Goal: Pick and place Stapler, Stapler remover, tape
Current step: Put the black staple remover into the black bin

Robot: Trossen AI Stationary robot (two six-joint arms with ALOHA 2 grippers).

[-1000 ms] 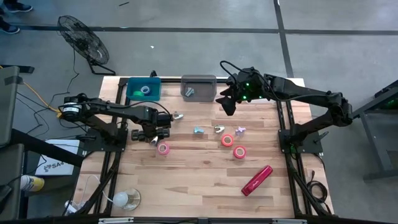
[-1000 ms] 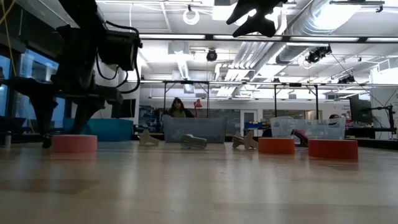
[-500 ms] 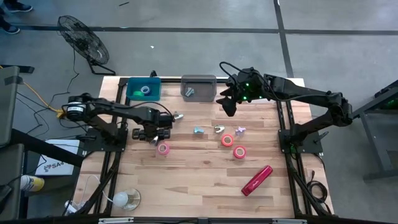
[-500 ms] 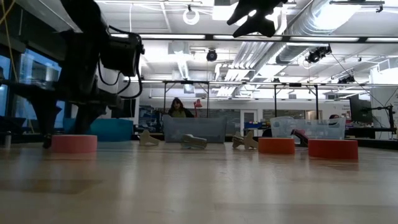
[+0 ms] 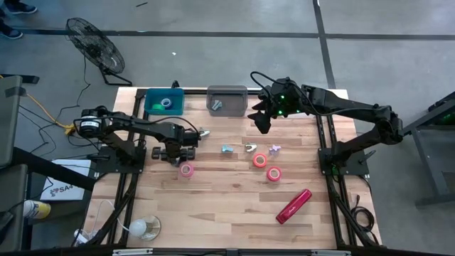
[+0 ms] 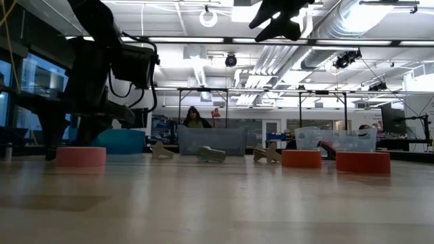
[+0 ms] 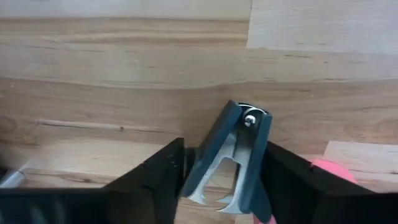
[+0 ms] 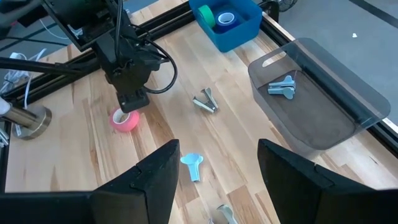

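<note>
My left gripper (image 5: pixel 175 152) (image 7: pixel 225 150) hangs over the table's left half, just far of a pink tape roll (image 5: pixel 186 169) (image 6: pixel 81 156), and is shut on a dark blue staple remover (image 7: pixel 233 155). My right gripper (image 5: pixel 257 119) (image 8: pixel 217 163) is open and high above the far middle of the table, touching nothing. The red stapler (image 5: pixel 293 206) lies flat near the right near corner. Two more tape roll pieces (image 5: pixel 260 160) (image 5: pixel 274 173) and several small staple removers (image 5: pixel 227 148) (image 5: pixel 250 147) lie mid-table. My left gripper pinches the dark blue staple remover by the two sides of its body (image 7: pixel 208 158), one finger (image 7: pixel 168 168) on each side, coming from above and pointing down. Its hinge end (image 7: pixel 250 117) points away from the fingers. The remover sits tilted between the fingers, on the wood.
A blue bin (image 5: pixel 151 107) with a tape roll and a grey bin (image 5: pixel 238 91) (image 8: pixel 323 118) with a remover stand at the far edge. A silver remover (image 5: pixel 202 132) lies beside the left arm. A metal cup (image 5: pixel 146 227) stands at the near left corner.
My left gripper has sunk slightly toward the table beside the pink tape roll. The right arm has kept still.
</note>
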